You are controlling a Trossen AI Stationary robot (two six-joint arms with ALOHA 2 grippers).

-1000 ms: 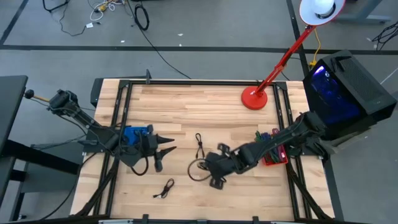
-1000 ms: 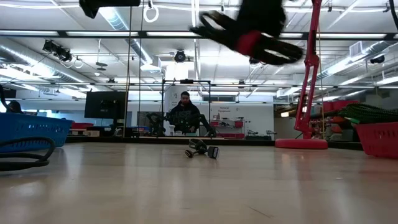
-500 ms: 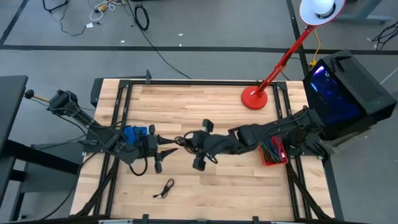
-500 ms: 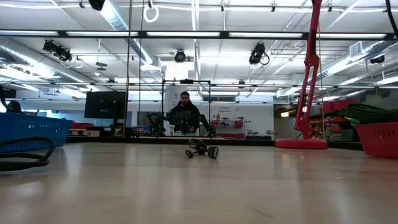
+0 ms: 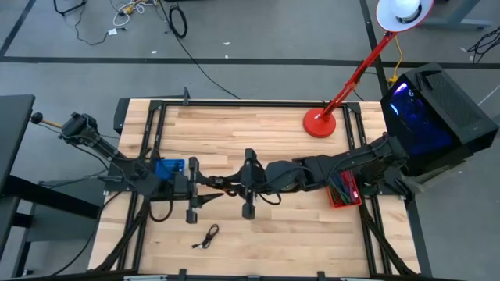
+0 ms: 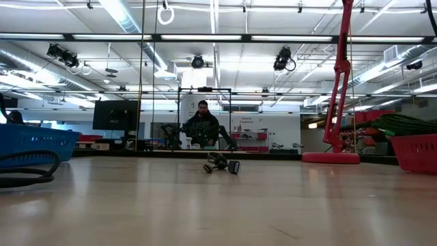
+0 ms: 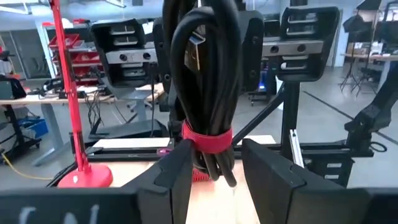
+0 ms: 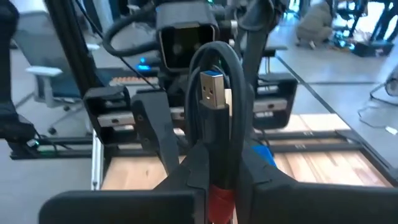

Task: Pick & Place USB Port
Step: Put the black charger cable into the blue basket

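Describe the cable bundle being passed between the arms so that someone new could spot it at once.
Look at the middle of the wooden table, where the left gripper and right gripper meet face to face. Between them, held off the surface, is the coiled black USB cable, bound with a red strap. Unlike the loose cable lying near the front edge, it is gripped and shows a blue-tongued metal plug.

Two dark jointed arms (image 5: 328, 168)

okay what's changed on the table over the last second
The right gripper carried the bundled USB cable leftward from mid-table to meet the left gripper, whose fingers now flank it. The loose cable, blue bin, red bin and lamp stayed put.
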